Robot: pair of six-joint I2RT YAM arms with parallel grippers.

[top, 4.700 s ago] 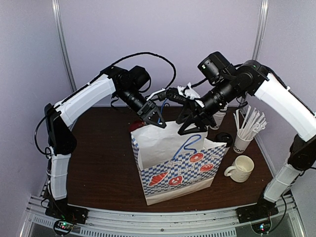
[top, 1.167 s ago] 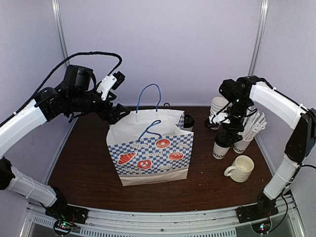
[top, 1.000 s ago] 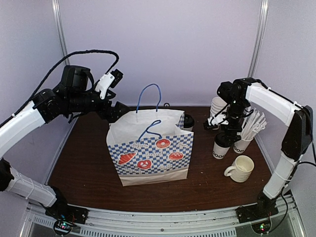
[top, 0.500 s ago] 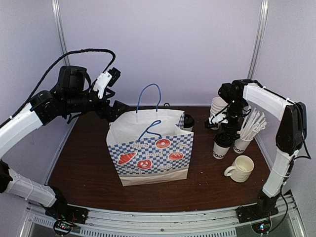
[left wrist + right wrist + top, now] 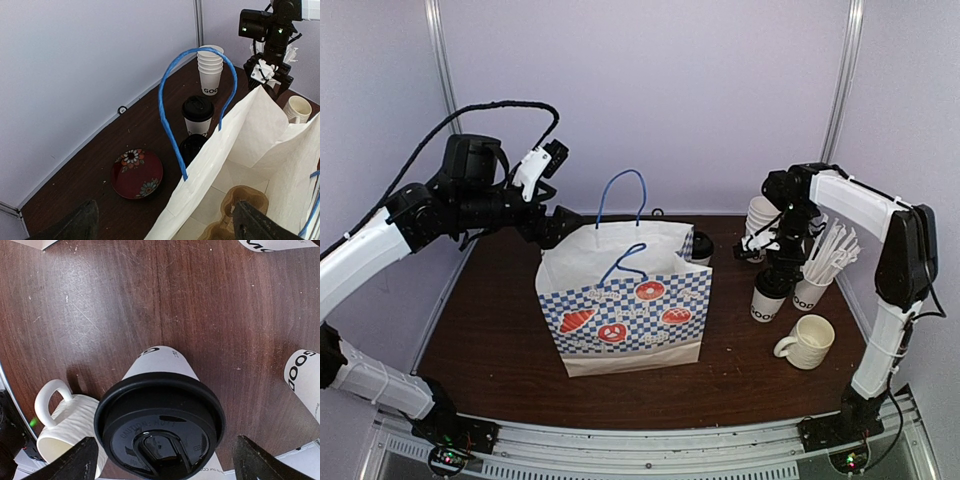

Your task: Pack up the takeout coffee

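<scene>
Moved: right gripper, from the bag to straight above the lidded cup (upright on the surface, right arm nearer); jaws wide, empty; left gripper likewise, at the bag's mouth.

On dark wood table: patterned paper bag at centre; lidded cup, stacked lidless cups, straw cup and cream mug at right. Beyond bag, red floral dish

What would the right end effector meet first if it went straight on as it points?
The right end effector points down at the coffee cup; it would probably meet its black lid first, centred between the open fingers.
</scene>
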